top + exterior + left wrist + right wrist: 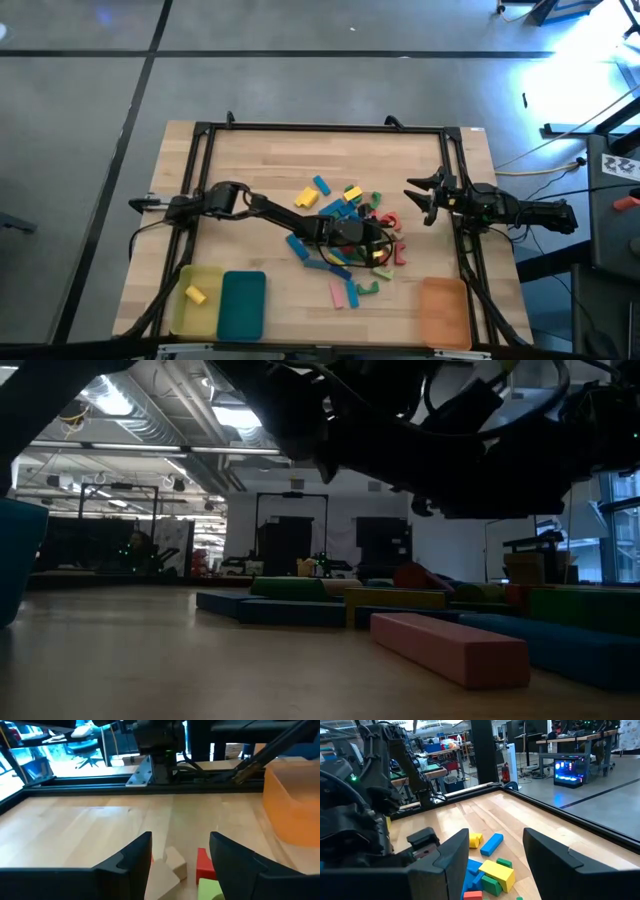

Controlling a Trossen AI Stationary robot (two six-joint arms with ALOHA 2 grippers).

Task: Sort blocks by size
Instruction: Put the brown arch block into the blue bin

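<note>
Blocks [345, 222], smooth bars and cubes, lie under released left claw [372, 247]; right claw [424, 197] released.

A pink block [450, 648] lies on the bench [150, 660] at lower right, blue [285, 610], green [287, 588] and yellow blocks [395, 600] behind it; dark arm parts [440, 430] fill the upper frame; a teal tray edge [18, 555] shows at far left

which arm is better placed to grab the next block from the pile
Left, most likely. The left gripper is open and sits right over the pile of blocks at mid-table, with nothing between its fingers. The right gripper hangs open at the table's right edge, beside the pile.
</note>
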